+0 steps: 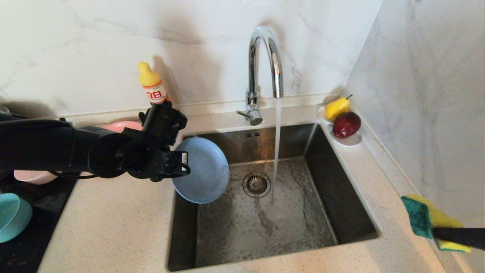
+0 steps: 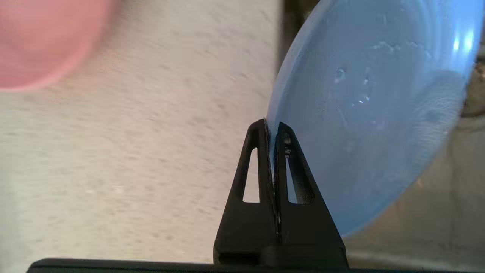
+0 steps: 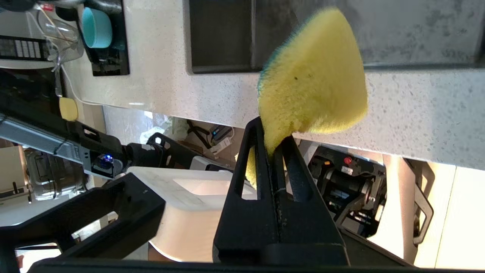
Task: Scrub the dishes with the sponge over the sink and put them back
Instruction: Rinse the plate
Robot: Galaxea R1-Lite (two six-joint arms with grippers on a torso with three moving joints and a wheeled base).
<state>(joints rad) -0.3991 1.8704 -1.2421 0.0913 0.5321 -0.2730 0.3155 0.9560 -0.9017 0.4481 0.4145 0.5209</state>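
Head view shows the sink (image 1: 303,227) with water running from the tap (image 1: 265,60) onto its floor, well apart from the left gripper (image 1: 181,163) toward the drain; the table (image 1: 113,227) lies beneath that gripper; the blue plate (image 1: 202,170) is clamped by its rim between the left gripper's fingers, held on edge just past the sink's near wall; the sponge (image 1: 432,222) is pinched tight in the right gripper (image 1: 435,232), which hangs over the table on the far side of the sink from the plate. Judging by this, the step in hand is taking the rinsed plate away from the water to put it back; the next move calls for carrying the plate left to its place on the counter and letting it go.
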